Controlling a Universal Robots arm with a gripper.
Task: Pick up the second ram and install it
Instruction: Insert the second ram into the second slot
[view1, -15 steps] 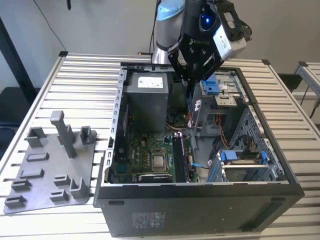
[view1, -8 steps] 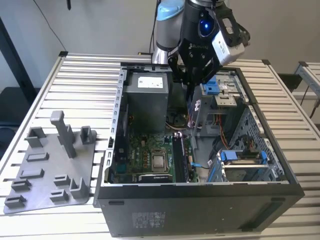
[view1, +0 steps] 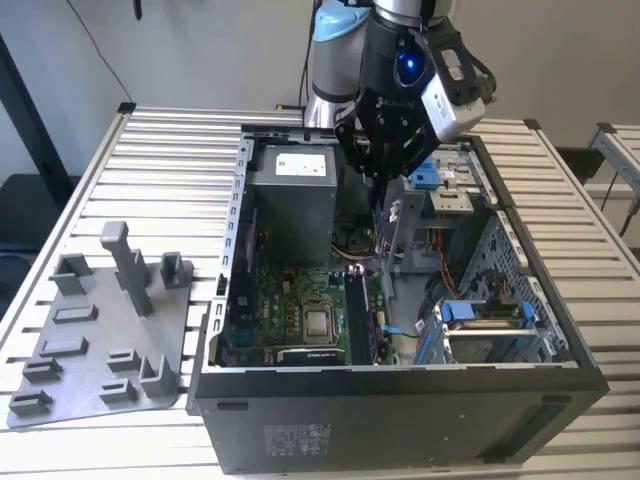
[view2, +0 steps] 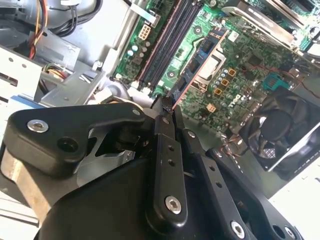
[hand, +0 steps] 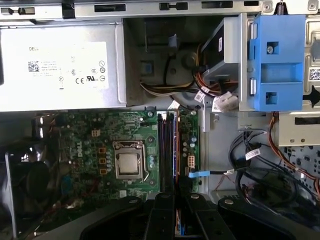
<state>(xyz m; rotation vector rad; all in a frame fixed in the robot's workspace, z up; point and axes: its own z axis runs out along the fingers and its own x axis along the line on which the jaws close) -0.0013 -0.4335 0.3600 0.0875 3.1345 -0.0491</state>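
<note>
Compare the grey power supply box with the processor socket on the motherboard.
The power supply is a large grey box; the processor socket is a small square plate in a frame. The power supply carries a white label, the socket none. The power supply sits beside the green motherboard, the socket on it. Both are metal-grey and lie inside the open computer case.

My gripper (view2: 167, 109), black linkages in the near foreground, has its fingers pinched together on the second ram (view2: 175, 99), seen edge-on as a thin strip. Beyond lies a green motherboard (view2: 245, 47) with long dark memory slots (view2: 167, 42), a square processor socket (view2: 212, 62) and a black fan (view2: 280, 127).
</note>
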